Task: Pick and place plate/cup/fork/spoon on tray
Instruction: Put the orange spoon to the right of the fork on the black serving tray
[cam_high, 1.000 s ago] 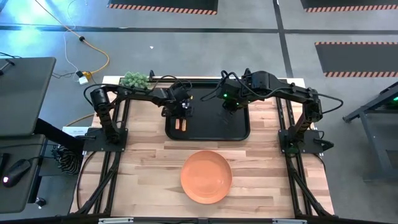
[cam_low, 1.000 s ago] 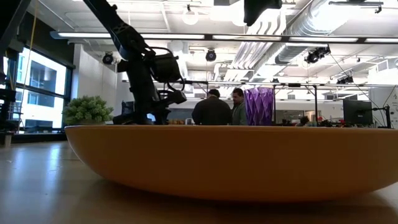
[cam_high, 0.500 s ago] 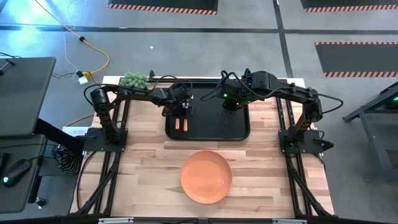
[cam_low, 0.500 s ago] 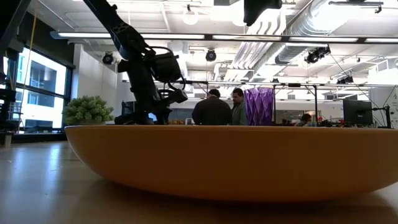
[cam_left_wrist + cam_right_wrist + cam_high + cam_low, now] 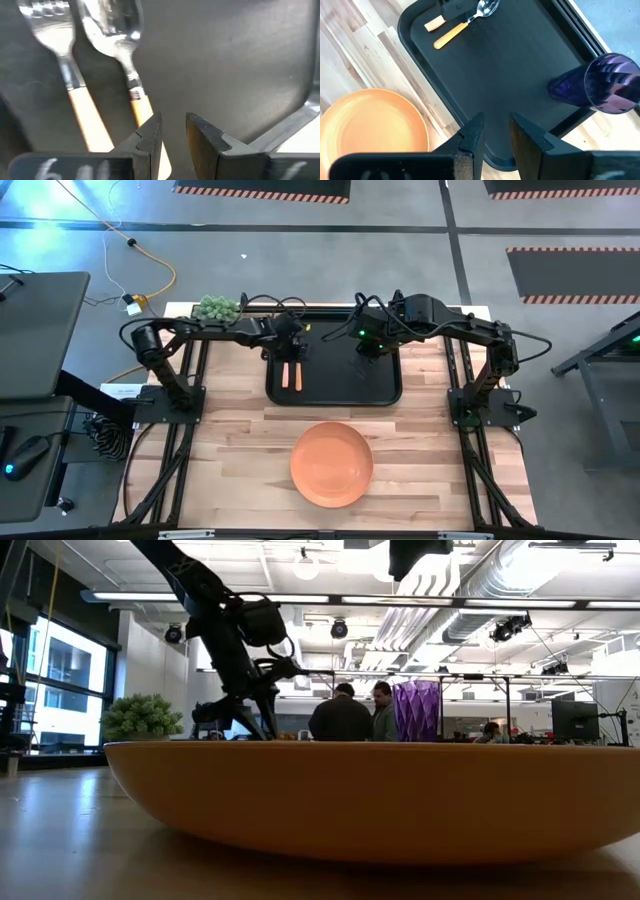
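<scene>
The black tray (image 5: pixel 350 392) lies at the table's far middle. The fork (image 5: pixel 67 75) and the spoon (image 5: pixel 125 60) lie side by side on the tray's left part, handles toward the near edge. My left gripper (image 5: pixel 173 135) hovers just above their handles, open by a narrow gap and empty; it also shows in the low view (image 5: pixel 255 725). The purple cup (image 5: pixel 607 82) stands upright on the tray's right part. My right gripper (image 5: pixel 496 135) hangs above the tray near the cup, open by a narrow gap and empty. The orange plate (image 5: pixel 331 463) rests on the table near the front.
A small green plant (image 5: pixel 217 307) stands at the table's far left corner. Bare wood lies on both sides of the plate and between plate and tray. In the low view the plate (image 5: pixel 370 800) fills the foreground, and people (image 5: pixel 345 718) stand in the room behind.
My left gripper has risen off the tray and drawn a little toward the table's far left. The fork and the spoon lie still on the tray, and their handles now show fully in the high view.
</scene>
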